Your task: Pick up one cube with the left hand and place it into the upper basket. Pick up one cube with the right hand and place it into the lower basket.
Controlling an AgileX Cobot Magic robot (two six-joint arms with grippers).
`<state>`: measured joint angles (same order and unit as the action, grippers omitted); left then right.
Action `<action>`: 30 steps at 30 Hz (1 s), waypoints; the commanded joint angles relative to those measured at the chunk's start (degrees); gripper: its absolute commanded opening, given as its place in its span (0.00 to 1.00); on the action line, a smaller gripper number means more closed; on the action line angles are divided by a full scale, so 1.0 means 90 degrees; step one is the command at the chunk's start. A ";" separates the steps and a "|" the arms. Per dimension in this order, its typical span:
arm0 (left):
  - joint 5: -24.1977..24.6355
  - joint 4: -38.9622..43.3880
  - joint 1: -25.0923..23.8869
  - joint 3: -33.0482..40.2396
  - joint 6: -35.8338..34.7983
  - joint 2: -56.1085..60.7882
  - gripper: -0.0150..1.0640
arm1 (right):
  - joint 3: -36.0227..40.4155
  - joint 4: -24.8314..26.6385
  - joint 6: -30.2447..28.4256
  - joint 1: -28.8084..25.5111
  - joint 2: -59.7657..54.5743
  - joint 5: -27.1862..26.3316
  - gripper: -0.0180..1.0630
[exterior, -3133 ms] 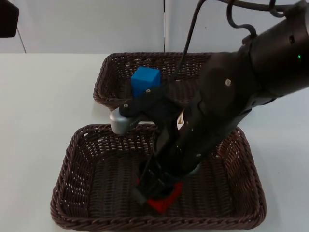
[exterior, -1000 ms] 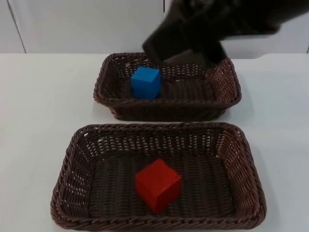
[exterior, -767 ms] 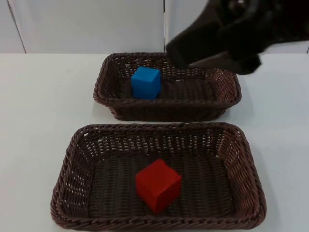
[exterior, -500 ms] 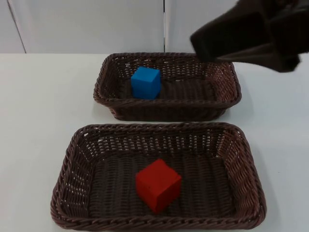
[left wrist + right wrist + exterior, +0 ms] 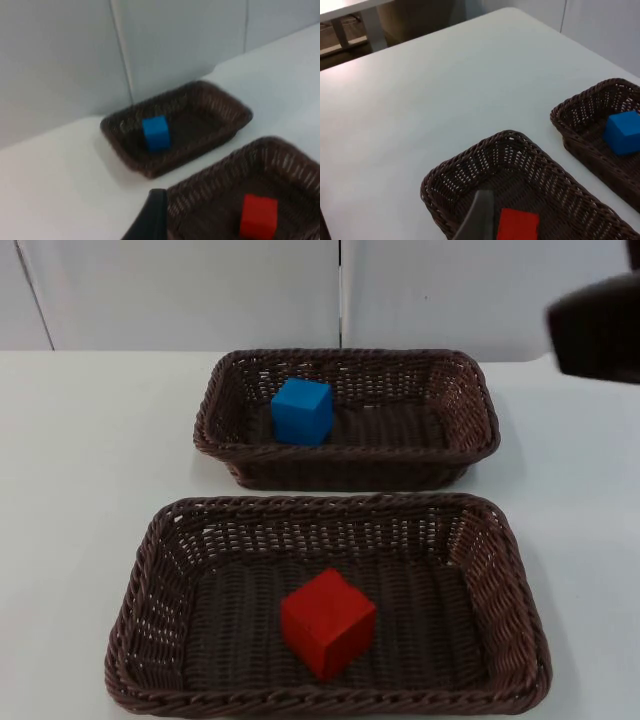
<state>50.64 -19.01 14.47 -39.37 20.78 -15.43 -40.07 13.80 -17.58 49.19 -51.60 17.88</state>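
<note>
A blue cube (image 5: 302, 411) rests in the left part of the upper basket (image 5: 345, 357). A red cube (image 5: 328, 623) lies in the middle of the lower basket (image 5: 330, 504), turned a little on its base. Nothing touches either cube. My right arm (image 5: 597, 338) is a dark blur at the far right edge, high above the table and away from both baskets. From the left gripper (image 5: 150, 222), back from the baskets, I see the blue cube (image 5: 156, 133) and the red cube (image 5: 259, 216). The right gripper (image 5: 479, 215) looks down from height on the red cube (image 5: 518, 226).
Both brown wicker baskets stand in the middle of the white table (image 5: 90, 440), one behind the other with a narrow gap between. The grey partition wall (image 5: 200, 290) closes the back. Bare table lies left and right of the baskets.
The right arm, earlier low inside the lower basket at the red cube, has lifted out and swung away to the upper right. The red cube stays in the basket.
</note>
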 commanded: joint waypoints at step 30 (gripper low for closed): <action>0.0858 0.1567 0.0019 0.1071 -0.2080 0.1714 0.84 | 0.1098 -0.0357 0.0300 0.0011 0.3711 0.1448 0.73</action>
<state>57.96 -5.42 14.47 -30.38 2.93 -0.27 -30.27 11.00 -14.96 49.30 -18.66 30.11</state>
